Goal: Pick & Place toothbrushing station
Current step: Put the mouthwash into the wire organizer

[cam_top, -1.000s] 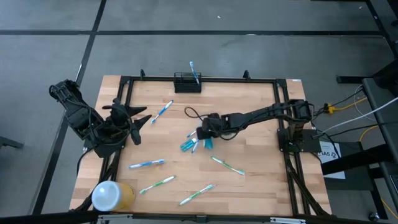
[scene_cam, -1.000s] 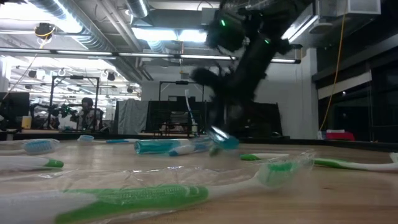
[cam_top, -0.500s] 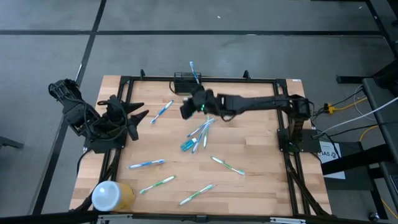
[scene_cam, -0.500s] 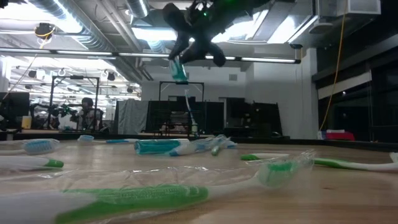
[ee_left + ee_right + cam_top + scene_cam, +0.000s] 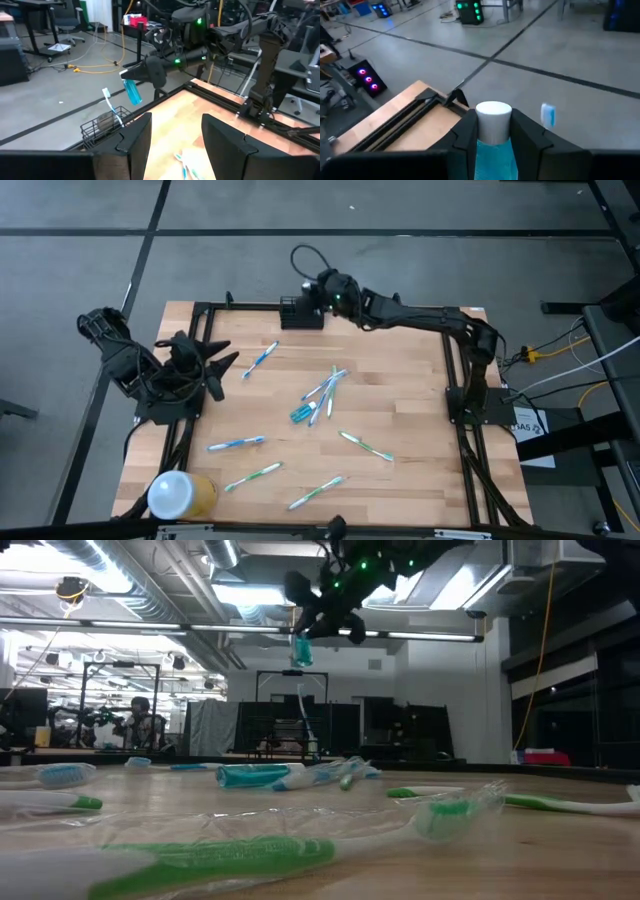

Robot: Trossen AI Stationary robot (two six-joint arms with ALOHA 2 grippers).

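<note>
The black slotted holder rack (image 5: 298,314) stands at the middle of the table's far edge, with one blue-and-white toothbrush (image 5: 112,106) upright in it. My right gripper (image 5: 322,292) is above the rack, shut on a small blue bottle with a white cap, which also shows in the left wrist view (image 5: 131,91). My left gripper (image 5: 218,370) is open and empty at the table's left side. My right gripper pinches the bottle's white-capped end (image 5: 493,150) between its two fingers. The bottle is lifted clear and hangs tilted below the fingers, above the rack.
Loose toothbrushes lie on the wooden table: a heap (image 5: 318,395) in the middle, one (image 5: 262,358) at the far left, and several (image 5: 252,476) toward the near edge. A white-and-yellow cylinder (image 5: 178,495) stands at the near left corner. A black frame (image 5: 450,350) borders the table.
My right gripper has risen from the heap in the table's middle with a small blue bottle and gone toward the far edge, and now stands over the rack. The bottle is lifted clear of the table. The heap has shifted a little.
</note>
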